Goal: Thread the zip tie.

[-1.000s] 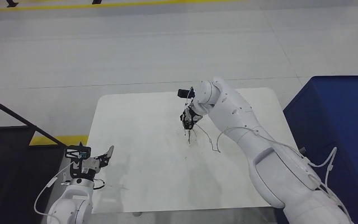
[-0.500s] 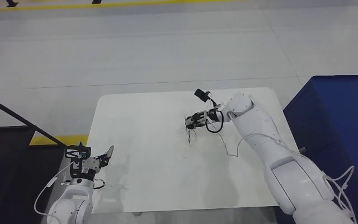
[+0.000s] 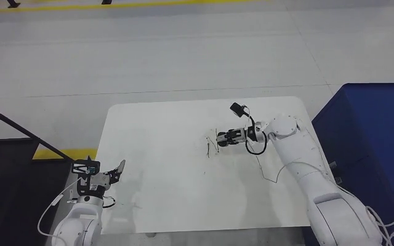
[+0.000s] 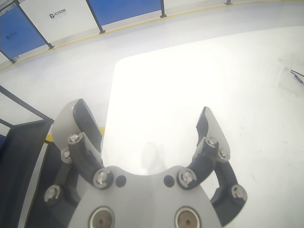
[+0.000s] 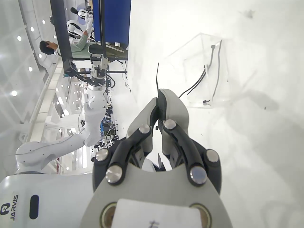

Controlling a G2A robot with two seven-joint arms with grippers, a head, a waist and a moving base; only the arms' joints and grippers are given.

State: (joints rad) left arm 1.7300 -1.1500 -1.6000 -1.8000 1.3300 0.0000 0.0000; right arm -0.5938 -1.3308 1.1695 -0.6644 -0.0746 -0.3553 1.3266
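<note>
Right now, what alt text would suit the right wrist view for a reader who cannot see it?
The right gripper is shut on a thin black zip tie, whose end pokes out past the fingertips. Beyond it, a clear box holding more black zip ties stands on the white table.

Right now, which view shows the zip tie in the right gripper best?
The right wrist view: the zip tie juts as a black strip from the shut right gripper. In the top view it is too small to judge; the left wrist view catches distant dark strands, which tie unclear.
</note>
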